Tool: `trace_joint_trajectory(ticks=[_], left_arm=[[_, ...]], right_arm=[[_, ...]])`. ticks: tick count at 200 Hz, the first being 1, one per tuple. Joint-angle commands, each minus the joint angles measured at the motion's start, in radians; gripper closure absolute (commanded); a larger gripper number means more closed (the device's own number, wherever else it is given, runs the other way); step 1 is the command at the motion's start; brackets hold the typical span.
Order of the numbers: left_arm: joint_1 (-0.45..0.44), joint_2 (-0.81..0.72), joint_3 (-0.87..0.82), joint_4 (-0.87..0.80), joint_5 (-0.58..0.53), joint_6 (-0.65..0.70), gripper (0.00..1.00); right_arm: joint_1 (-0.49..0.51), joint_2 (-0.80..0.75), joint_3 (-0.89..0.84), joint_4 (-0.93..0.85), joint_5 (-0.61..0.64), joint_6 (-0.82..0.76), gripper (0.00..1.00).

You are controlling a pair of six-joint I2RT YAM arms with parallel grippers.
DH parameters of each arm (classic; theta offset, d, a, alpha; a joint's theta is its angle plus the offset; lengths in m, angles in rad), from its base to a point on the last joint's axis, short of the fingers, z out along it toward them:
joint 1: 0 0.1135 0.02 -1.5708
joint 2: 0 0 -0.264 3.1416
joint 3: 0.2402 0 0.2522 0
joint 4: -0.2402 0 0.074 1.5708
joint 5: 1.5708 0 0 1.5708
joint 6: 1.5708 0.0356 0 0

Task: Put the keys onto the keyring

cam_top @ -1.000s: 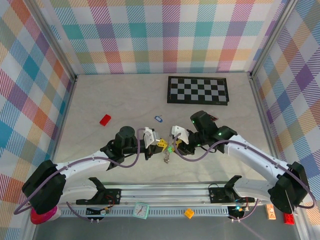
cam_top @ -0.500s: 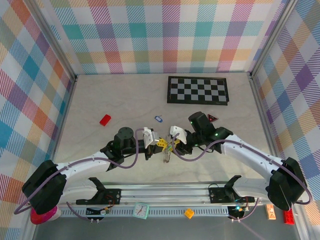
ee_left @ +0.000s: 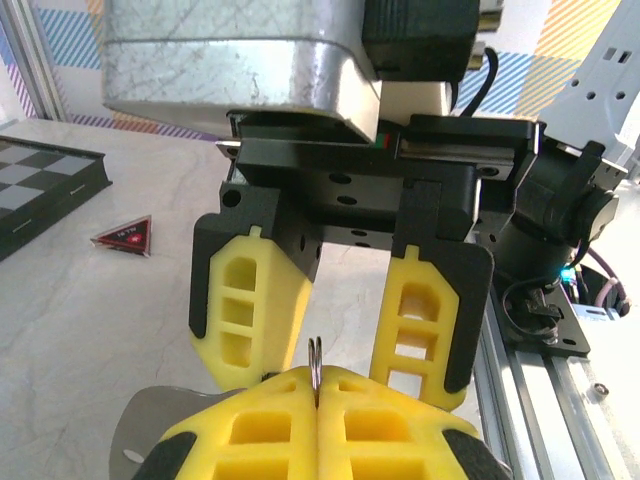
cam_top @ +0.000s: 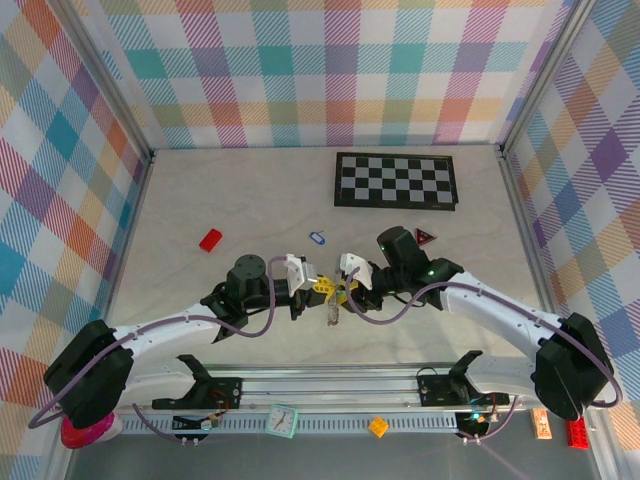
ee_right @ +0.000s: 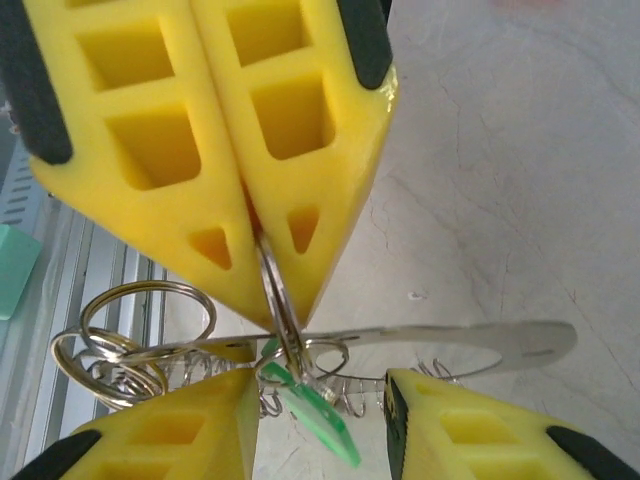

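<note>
My left gripper (cam_top: pixel 320 285) is shut on the keyring (cam_top: pixel 333 312), a thin silver ring with coiled chain hanging under it. In the left wrist view my gripper (ee_left: pixel 320 388) pinches the ring's edge (ee_left: pixel 316 358) between its yellow fingertips. My right gripper (cam_top: pixel 346 291) faces it, open. In the right wrist view the ring (ee_right: pixel 272 285) hangs from the left fingers (ee_right: pixel 300 130), and the green key (ee_right: pixel 318 412) dangles at its lower end between my right gripper's (ee_right: pixel 320 388) spread fingers. The blue key (cam_top: pixel 317 238) lies on the table behind both grippers.
A black-and-white chequered board (cam_top: pixel 395 180) lies at the back right. A small red triangle (cam_top: pixel 427 237) sits near the right arm, and a red block (cam_top: pixel 210 240) lies to the left. Plaid walls enclose the table; a metal rail (cam_top: pixel 330 385) runs along the near edge.
My right gripper's jaws have spread wider and that arm has drifted slightly left. The left gripper has stayed shut on the keyring, staying about where it was.
</note>
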Motion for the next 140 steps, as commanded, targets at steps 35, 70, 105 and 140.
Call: trace_joint_trajectory(ticks=[35,70,105,140], left_arm=[[-0.001,-0.018,-0.009,0.072,0.029,-0.011,1.00],[-0.002,-0.029,-0.012,0.062,0.017,-0.004,1.00],[-0.002,-0.040,-0.005,0.005,-0.006,0.020,1.00],[-0.002,-0.049,0.010,-0.068,-0.019,0.061,1.00]], right_arm=[[-0.004,0.018,-0.020,0.095,-0.072,0.037,0.68],[-0.005,-0.003,-0.015,0.047,-0.046,0.019,0.90],[-0.005,-0.033,0.013,-0.028,0.009,-0.003,1.00],[-0.005,-0.070,0.050,-0.075,0.023,-0.015,1.00]])
